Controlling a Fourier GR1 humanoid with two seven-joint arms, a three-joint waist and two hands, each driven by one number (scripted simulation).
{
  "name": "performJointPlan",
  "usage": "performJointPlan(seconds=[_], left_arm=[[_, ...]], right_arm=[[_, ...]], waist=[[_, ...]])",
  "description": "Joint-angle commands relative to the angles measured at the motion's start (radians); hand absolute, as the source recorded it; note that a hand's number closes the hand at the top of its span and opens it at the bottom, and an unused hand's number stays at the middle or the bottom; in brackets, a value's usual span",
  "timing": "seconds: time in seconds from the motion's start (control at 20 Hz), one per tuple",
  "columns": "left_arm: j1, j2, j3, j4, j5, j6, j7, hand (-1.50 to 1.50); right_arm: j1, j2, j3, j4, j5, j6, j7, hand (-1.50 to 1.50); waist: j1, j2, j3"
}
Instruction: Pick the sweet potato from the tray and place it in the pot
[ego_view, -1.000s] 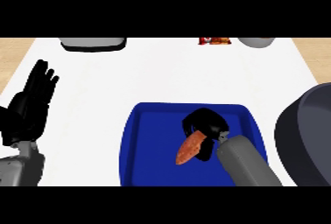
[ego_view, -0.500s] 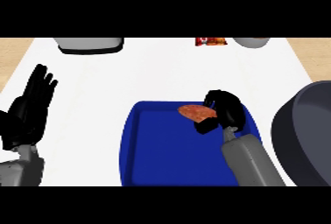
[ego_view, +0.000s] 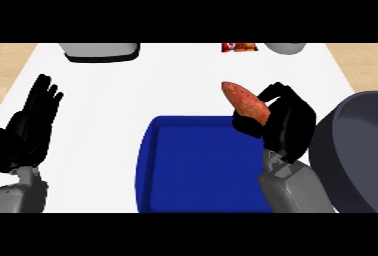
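Observation:
An orange-brown sweet potato (ego_view: 244, 102) is held upright in my right hand (ego_view: 286, 122), whose fingers and thumb curl round its lower part. It hangs above the far right corner of the blue tray (ego_view: 188, 170), lifted off the tray's floor. The dark grey pot (ego_view: 351, 150) stands just right of the hand, cut off by the view's right edge. At the left edge my left hand (ego_view: 31, 127) rests open with fingers up, away from the tray.
A grey container (ego_view: 100, 50) stands at the counter's far left. A small red packet (ego_view: 240, 47) and a grey bowl (ego_view: 286, 48) lie at the far right. White counter shows between the tray and these things.
My right hand has lifted the sweet potato off the tray's floor and carried it up and toward the far right corner. The left hand has stayed put.

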Motion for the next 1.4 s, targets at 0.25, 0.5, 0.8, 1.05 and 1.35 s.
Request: performJointPlan(seconds=[0.25, 0.5, 0.8, 1.05, 1.35], left_arm=[[-0.046, 0.008, 0.007, 0.024, 0.008, -0.019, -0.008, 0.00], [-0.035, -0.047, -0.047, -0.005, -0.042, 0.029, 0.006, 0.00], [-0.028, -0.022, -0.004, -0.007, 0.013, -0.025, 0.003, 0.00], [-0.044, -0.038, -0.031, -0.032, -0.031, 0.013, 0.028, 0.00], [-0.099, -0.024, -0.007, 0.047, -0.017, -0.003, 0.001, 0.00]], right_arm=[[0.166, -0.036, -0.021, -0.421, 0.229, 0.136, 0.167, 1.50], [0.215, -0.069, -0.182, -0.553, 0.076, 0.145, 0.084, 1.50], [0.331, -0.149, -0.397, -0.535, -0.177, 0.071, -0.061, 1.50], [0.441, -0.206, -0.495, -0.449, -0.241, -0.029, -0.197, 1.50], [0.386, -0.273, -0.539, -0.110, -0.010, -0.067, -0.187, 1.50]], waist=[[0.028, 0.018, 0.003], [0.033, 0.020, 0.004], [0.040, 0.021, 0.004], [0.037, 0.020, 0.004], [0.048, 0.027, 0.004]])
